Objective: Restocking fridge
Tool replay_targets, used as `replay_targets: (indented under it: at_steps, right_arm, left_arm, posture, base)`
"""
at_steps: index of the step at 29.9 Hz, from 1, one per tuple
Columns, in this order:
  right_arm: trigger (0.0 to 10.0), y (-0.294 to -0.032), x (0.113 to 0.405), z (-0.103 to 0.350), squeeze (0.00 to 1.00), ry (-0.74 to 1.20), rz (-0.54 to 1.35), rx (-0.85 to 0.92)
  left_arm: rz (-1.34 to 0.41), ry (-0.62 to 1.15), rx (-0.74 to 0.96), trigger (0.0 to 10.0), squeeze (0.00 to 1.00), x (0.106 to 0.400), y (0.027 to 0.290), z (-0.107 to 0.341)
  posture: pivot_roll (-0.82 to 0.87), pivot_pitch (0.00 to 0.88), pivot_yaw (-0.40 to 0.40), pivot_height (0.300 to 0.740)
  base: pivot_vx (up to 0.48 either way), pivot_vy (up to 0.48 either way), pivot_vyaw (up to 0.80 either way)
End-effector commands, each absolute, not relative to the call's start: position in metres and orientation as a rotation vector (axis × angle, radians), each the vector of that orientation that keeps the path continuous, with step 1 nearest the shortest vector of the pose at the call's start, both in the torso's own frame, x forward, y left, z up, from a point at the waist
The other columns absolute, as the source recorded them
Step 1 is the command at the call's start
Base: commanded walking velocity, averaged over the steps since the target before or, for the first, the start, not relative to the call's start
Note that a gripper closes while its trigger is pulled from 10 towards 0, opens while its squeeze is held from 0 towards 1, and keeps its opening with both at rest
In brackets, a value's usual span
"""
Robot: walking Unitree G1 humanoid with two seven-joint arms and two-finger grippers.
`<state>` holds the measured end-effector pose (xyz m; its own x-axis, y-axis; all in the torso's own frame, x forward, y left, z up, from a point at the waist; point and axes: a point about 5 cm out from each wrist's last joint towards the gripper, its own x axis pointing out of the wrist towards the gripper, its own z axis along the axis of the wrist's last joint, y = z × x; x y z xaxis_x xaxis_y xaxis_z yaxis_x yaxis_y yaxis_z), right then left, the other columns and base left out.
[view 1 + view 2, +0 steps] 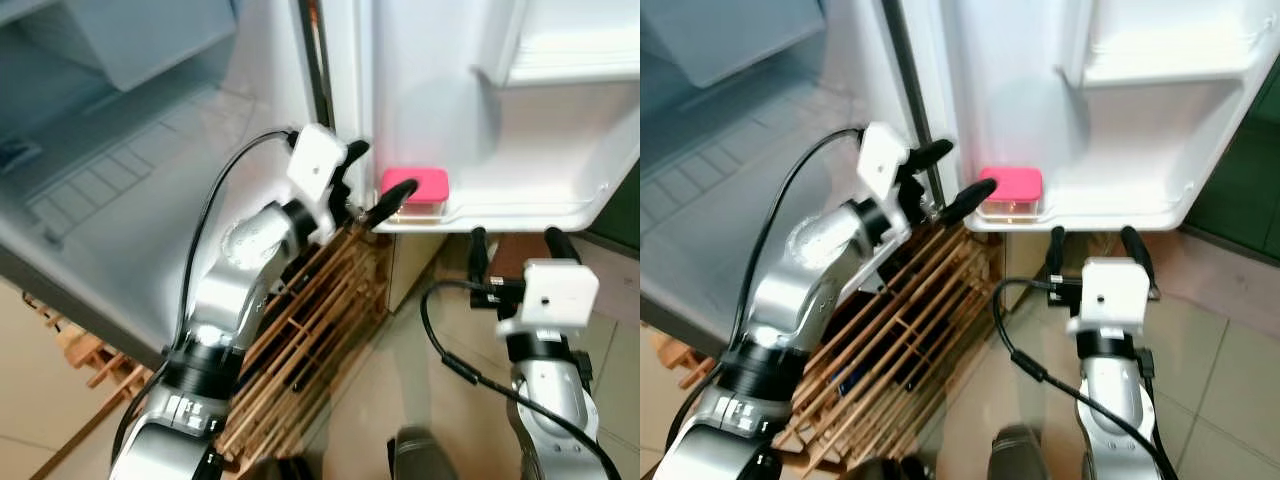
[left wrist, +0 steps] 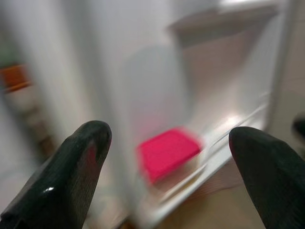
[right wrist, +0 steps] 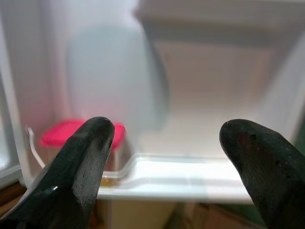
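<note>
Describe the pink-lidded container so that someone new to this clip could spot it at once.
Start at the open white fridge door and drop to its lowest door shelf. At that shelf's hinge-side end sits the clear container with a bright pink lid, just beyond the open left gripper. It is the one vivid colour against the white.

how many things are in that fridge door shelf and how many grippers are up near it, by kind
pink-lidded container in the door shelf: 1
open left gripper beside it: 1
open right gripper below the shelf: 1
total: 3

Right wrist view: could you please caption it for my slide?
Open right gripper faces the fridge door shelf, a pink-lidded container sitting at its end.
</note>
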<state>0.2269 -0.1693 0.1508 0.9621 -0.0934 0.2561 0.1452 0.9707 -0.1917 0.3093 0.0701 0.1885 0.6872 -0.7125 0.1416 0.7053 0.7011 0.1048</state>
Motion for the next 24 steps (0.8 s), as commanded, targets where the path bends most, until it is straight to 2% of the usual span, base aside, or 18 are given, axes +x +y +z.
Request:
replay_targets:
  at_steps: [1,4,5,7,10,16,24]
  right_arm:
    - [10.0,-0.17,0.232,0.15,0.0,-0.255,-0.113,-0.195]
    - [10.0,-0.18,0.247,0.149,0.0,-0.259,-0.125,-0.172]
    - [10.0,-0.18,0.247,0.149,0.0,-0.259,-0.125,-0.172]
    - [10.0,-0.187,0.251,0.147,0.0,-0.247,-0.167,-0.113]
    - [10.0,-0.187,0.25,0.148,0.0,-0.267,-0.17,-0.102]
    - [10.0,-0.185,0.247,0.141,0.0,-0.248,-0.147,-0.096]
    - [10.0,-0.177,0.25,0.131,0.0,-0.213,-0.086,-0.09]
  left_arm:
    - [-0.722,-0.158,0.076,10.0,0.0,0.307,0.079,0.184]
    - [-0.526,-0.071,0.126,10.0,0.0,0.302,0.1,0.154]
    - [-0.526,-0.071,0.126,10.0,0.0,0.302,0.1,0.154]
    - [-0.356,-0.033,0.172,10.0,0.0,0.3,0.121,0.135]
    - [-0.204,-0.005,0.129,10.0,0.0,0.292,0.143,0.119]
    - [-0.207,-0.005,0.144,10.0,0.0,0.285,0.14,0.123]
    - [-0.27,-0.028,0.114,10.0,0.0,0.303,0.119,0.135]
  posture:
    - [-0.15,0.0,0.094,0.725]
    - [-0.14,0.0,0.069,0.725]
    - [-0.14,0.0,0.069,0.725]
    - [-0.14,0.0,0.059,0.725]
    - [-0.14,0.0,0.049,0.725]
    - [-0.13,0.0,0.027,0.725]
    - [-0.14,0.0,0.027,0.725]
  base:
    - [0.0,0.0,0.0]
    - [0.0,0.0,0.0]
    - [0.0,0.0,0.0]
    - [0.0,0.0,0.0]
    - [0.0,0.0,0.0]
    - [0.0,0.0,0.0]
    - [0.0,0.0,0.0]
